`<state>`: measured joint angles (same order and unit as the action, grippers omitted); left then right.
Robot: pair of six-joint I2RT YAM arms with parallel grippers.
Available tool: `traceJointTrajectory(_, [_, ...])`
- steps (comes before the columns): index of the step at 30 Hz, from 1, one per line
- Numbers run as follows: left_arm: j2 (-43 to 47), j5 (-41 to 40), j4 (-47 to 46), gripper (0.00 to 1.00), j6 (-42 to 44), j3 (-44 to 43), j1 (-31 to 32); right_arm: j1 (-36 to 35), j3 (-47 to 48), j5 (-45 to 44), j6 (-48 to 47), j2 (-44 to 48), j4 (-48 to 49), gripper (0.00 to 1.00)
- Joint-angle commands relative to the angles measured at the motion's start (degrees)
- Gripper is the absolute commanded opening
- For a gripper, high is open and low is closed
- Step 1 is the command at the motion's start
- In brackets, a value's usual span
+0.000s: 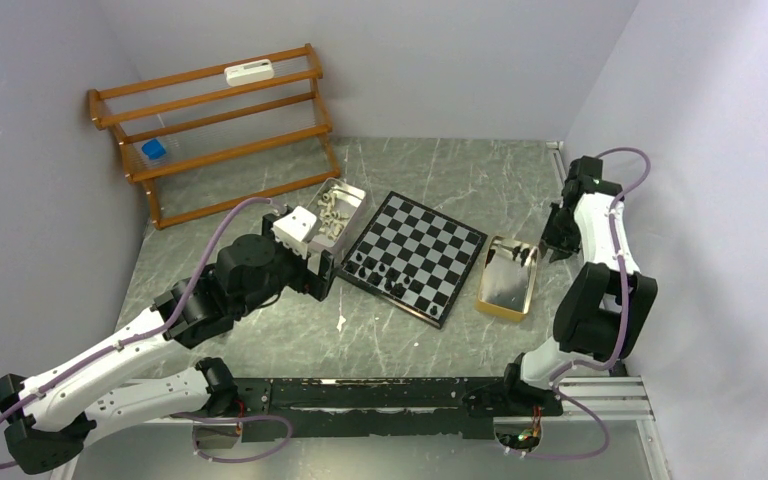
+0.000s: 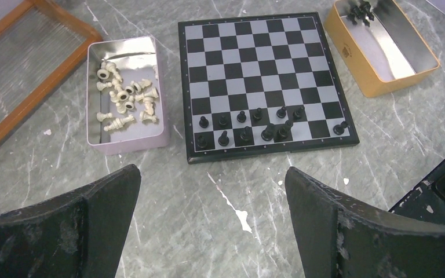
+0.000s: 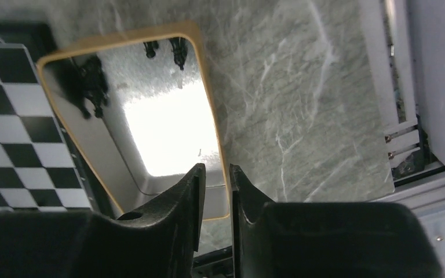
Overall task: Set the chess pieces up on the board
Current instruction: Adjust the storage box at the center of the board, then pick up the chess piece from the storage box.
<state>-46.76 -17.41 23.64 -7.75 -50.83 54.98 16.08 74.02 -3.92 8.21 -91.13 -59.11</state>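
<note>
Chess pieces (image 2: pixel 245 134), some perhaps toppled, occupy the board (image 2: pixel 255 63).

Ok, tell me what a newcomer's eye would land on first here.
The checkered board at the middle of the table draws the eye first, with black chess pieces crowded on its two rows nearest the left arm. A pale tin of cream-white pieces flanks it on the left. A yellow tin holding a few more black ones sits on the right.
</note>
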Motion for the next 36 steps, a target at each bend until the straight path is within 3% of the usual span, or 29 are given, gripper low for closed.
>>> traceJointTrajectory(1, [0.06, -0.43, 0.53, 1.00, 0.29, -0.06, 0.67, 0.20, 4.24, -3.15, 8.32, 2.33, -2.31, 0.25])
traceJointTrajectory(9, [0.22, -0.81, 0.53, 1.00, 0.52, 0.01, 0.74, -2.71, -5.43, -1.07, 16.29, 8.90, 10.90, 0.15])
traceJointTrajectory(15, [-0.71, -2.63, 0.55, 1.00, 0.62, 0.20, 0.76, -8.47, -15.01, -2.10, 17.84, 12.32, 25.31, 0.14])
traceJointTrajectory(23, [-2.00, -4.30, 0.71, 1.00, 0.74, 0.38, 0.79, -10.27, -17.74, -9.44, 18.97, 9.38, 32.76, 0.17])
traceJointTrajectory(36, [-2.46, -4.17, 0.45, 1.00, 0.80, 0.53, 0.74, -10.27, -26.58, -9.13, 19.43, 7.81, 43.47, 0.25])
